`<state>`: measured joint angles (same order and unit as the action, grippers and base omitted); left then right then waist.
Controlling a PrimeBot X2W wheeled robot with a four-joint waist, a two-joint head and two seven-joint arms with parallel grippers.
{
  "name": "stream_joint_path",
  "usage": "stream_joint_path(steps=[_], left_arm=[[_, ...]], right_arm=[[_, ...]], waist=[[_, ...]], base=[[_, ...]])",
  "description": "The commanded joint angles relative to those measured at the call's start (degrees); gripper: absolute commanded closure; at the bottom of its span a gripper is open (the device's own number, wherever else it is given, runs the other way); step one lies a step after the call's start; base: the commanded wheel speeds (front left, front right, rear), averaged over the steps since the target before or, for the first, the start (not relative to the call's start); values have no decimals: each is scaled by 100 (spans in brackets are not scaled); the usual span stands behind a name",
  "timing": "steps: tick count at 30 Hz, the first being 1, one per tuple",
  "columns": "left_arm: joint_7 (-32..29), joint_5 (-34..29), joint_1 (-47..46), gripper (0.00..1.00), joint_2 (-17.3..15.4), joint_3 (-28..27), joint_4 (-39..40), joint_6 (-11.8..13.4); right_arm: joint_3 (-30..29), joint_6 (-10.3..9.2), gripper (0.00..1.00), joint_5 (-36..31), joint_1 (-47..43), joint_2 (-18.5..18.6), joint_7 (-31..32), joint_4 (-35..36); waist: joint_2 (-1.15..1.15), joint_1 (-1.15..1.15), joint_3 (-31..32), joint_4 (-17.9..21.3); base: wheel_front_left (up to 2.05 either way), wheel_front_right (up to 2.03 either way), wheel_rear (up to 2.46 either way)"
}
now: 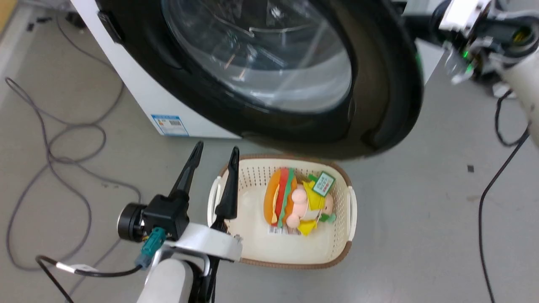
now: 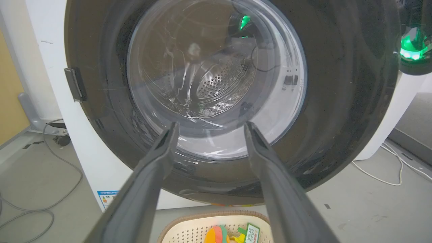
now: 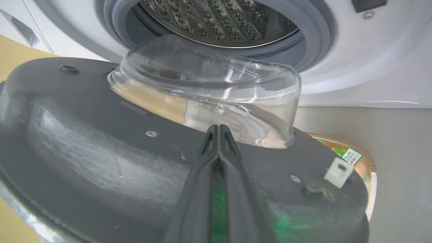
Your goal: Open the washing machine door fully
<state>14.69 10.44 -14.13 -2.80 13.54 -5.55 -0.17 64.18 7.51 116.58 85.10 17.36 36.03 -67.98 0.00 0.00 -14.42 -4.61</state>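
Black-rimmed and glossy, the washing machine door (image 1: 379, 84) hangs partly swung out from the white washing machine (image 1: 164, 103) in the head view. Its lower edge sits above a cream basket (image 1: 341, 248) holding a burger-shaped plush toy (image 1: 286, 202). Our left gripper (image 1: 216, 148) rises at lower left, fingers spread apart and empty, one finger crossing the basket's rim. Our right arm (image 1: 516, 71) reaches in at upper right beside the door's edge.

From the left wrist, our left gripper (image 2: 211, 125) points at the door's (image 2: 354, 101) outer face with fingers wide apart. The perforated drum (image 2: 216, 84) shows through the glass.

From the right wrist, our right gripper (image 3: 219, 127) lies over the door's (image 3: 101, 152) inner side. Its fingers are pressed together with nothing between them, tips just beside the base of the glass bowl (image 3: 209, 87). Whether they touch the door we cannot tell. Beyond, the grey rubber ring (image 3: 317, 44) and drum stand uncovered.
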Motion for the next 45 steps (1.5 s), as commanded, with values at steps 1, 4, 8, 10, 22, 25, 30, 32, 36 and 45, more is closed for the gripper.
stream_joint_path(steps=[1,4,8,10,22,25,30,32,36,45], left_arm=[[30,-65,114,0,-8,-47,-50,-38],[30,-144,254,0,-8,-111,-121,-82],[30,-229,440,0,-8,-189,-211,-138],[30,-262,528,0,-8,-229,-245,-162],[30,-380,930,0,-8,-429,-343,-241],[30,-390,999,0,-8,-461,-357,-248],[30,-399,1076,0,-8,-491,-382,-257],[30,-403,1100,0,-8,-504,-394,-260],[30,-415,1127,0,-8,-503,-432,-270],[30,-402,1124,0,-8,-495,-504,-263]], right_arm=[[-2,-2,100,38,-259,-12,33,99],[2,-2,100,80,-554,14,52,266],[8,-2,100,154,-967,69,86,530],[12,-2,100,191,-1150,113,94,679],[220,-2,100,406,-1885,327,45,1837],[327,-2,100,481,-2005,385,-1,2175],[543,-2,100,631,-2186,487,-92,2776],[631,-2,100,666,-2247,533,-135,3018],[763,-2,100,757,-2382,606,-250,3482],[860,-2,100,1014,-2841,889,-1013,4248]], waist=[[0,0,183,-21],[0,0,368,-44],[0,0,619,-93],[0,0,733,-119],[0,0,1128,-204],[0,0,1166,-212],[0,0,1202,-211],[0,0,1211,-199],[0,0,1222,-174],[0,0,1220,-88]], base=[[0,0,0],[0,0,0],[0,0,0],[0,0,0],[0,0,0],[0,0,0],[0,0,0],[0,0,0],[0,0,0],[0,0,0]])
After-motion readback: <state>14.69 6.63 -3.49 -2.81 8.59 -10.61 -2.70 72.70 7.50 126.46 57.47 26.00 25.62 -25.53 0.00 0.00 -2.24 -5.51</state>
